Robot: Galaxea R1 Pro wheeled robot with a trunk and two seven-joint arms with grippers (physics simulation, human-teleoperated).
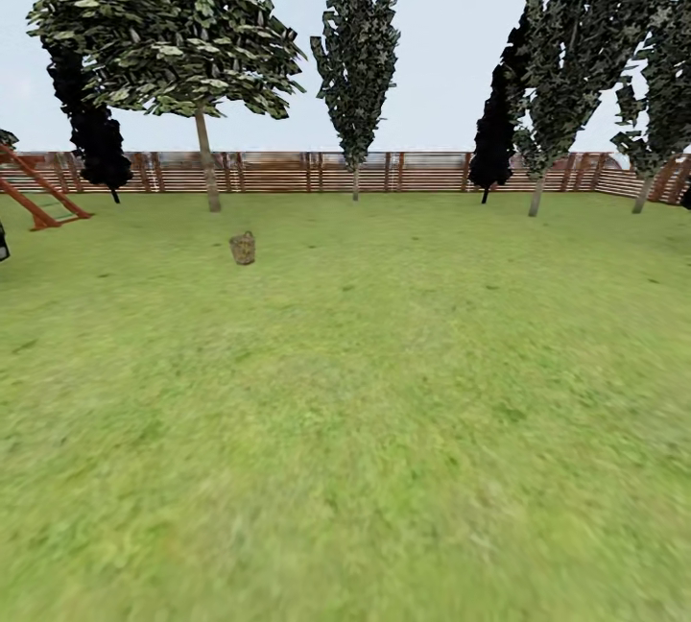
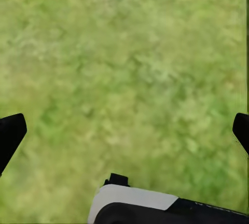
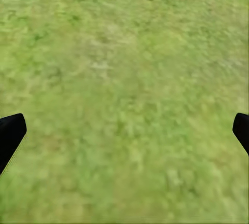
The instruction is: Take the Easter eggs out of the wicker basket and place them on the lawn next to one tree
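Flanking wicker basket [image 1: 243,248]: tree [image 1: 205,161], fence [image 1: 288,172]

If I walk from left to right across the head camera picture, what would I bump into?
Red-brown wooden play frame → dark conifer → broad-leaf tree → wicker basket on the lawn → narrow columnar tree → another dark conifer.

The left pincer [image 2: 124,130] hangs with its two dark fingertips [image 2: 10,133] spread wide apart, nothing between them. The right pincer [image 3: 124,130] is likewise spread and empty.
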